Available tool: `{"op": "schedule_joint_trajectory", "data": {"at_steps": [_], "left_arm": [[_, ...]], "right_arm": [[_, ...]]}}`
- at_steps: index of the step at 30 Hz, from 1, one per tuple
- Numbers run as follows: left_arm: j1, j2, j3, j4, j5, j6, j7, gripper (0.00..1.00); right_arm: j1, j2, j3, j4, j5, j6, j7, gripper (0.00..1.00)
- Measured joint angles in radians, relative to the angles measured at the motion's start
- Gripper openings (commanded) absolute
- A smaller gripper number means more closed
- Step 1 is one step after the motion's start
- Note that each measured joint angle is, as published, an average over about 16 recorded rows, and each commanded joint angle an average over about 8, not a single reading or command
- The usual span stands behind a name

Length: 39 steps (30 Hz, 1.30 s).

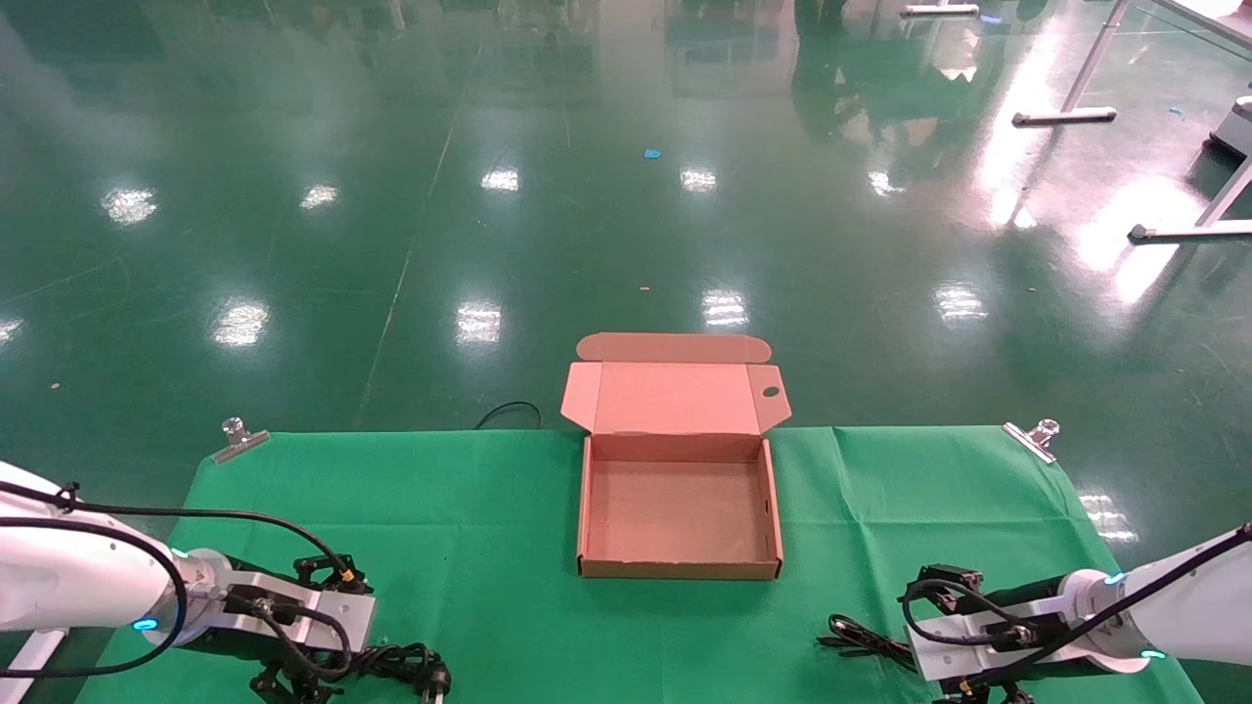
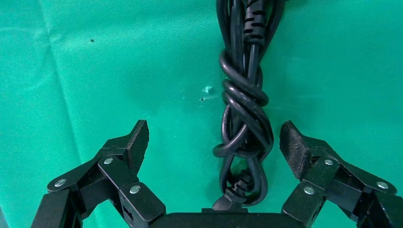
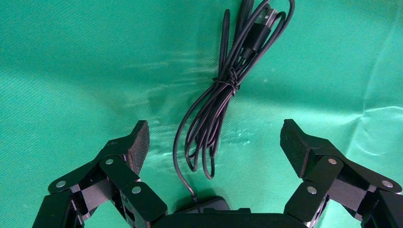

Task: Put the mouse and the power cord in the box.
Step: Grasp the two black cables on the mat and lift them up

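Both pickups are pending: the left pincer point(image 2: 214, 142), spread apart, straddles the power cord point(image 2: 244, 118) at the table's near left, the right pincer point(image 3: 214, 142), likewise apart, hovers over the mouse point(image 3: 206, 205) near right, so each must next, I judge, descend and clamp before reaching the empty box point(image 1: 677, 570) at centre.

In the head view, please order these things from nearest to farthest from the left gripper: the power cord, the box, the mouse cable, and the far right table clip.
1. The power cord: right beside the left gripper, at the near left edge.
2. The box: open, mid-table.
3. The mouse cable: near right, beside the right gripper.
4. The clip: far right table corner.
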Motion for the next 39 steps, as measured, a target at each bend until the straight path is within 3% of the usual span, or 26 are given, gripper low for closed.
{"op": "schedule_joint_trajectory", "data": {"at_steps": [3,5,6,39], "left_arm": [[0.000,0.001,0.001,0.002,0.001,-0.001,0.004,0.31],[0.000,0.002,0.001,0.002,0.002,-0.001,0.005,0.06],[0.000,0.002,0.002,0.003,0.002,-0.002,0.006,0.01],[-0.001,0.002,0.001,0.002,0.002,-0.001,0.003,0.00]], "right_arm": [[-0.001,0.001,0.000,-0.002,0.001,0.000,-0.001,0.16],[-0.001,0.001,0.001,-0.003,0.001,0.000,-0.002,0.02],[-0.002,0.001,0.001,-0.004,0.001,0.000,-0.002,0.00],[-0.002,0.002,0.000,-0.003,0.001,-0.002,-0.001,0.00]]}}
